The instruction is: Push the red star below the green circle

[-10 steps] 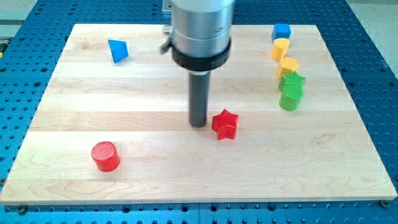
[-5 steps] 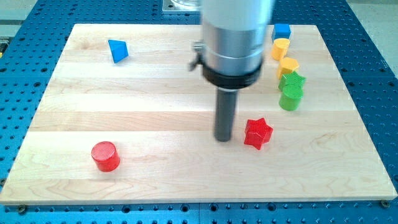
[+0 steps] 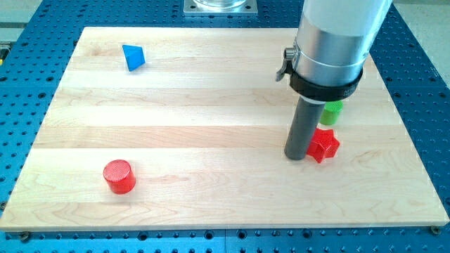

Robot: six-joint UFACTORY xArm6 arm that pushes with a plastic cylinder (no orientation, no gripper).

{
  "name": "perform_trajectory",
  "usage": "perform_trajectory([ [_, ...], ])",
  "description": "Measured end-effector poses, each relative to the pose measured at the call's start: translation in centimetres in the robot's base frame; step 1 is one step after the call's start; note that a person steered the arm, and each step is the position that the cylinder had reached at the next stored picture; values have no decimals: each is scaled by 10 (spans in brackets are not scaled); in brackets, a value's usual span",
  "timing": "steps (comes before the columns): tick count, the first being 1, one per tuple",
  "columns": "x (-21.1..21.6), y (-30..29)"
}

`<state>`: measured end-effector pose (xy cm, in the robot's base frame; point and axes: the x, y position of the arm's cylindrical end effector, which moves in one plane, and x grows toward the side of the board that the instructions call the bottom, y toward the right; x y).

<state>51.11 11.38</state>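
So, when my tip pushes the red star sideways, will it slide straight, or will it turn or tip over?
The red star sits low and flat on the wooden board, so it probably slides rather than tips. My tip touches it at the view's left, against a pointed edge, so it may rotate somewhat. It looks like a small, rigid, light plastic piece.

The arm's broad grey body runs off the view's top edge and covers the tabletop's [image 3: 211, 105] upper right corner. Of the green circle [image 3: 332, 111] most shows beside the rod; its full outline cannot be made out. The red star's [image 3: 324, 145] left points sit behind my tip [image 3: 296, 156], so contact there cannot be judged.
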Motion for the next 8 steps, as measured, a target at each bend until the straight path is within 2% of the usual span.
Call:
perform_trajectory([
  [1,16,-2],
  [4,19,71],
  [8,18,48],
])
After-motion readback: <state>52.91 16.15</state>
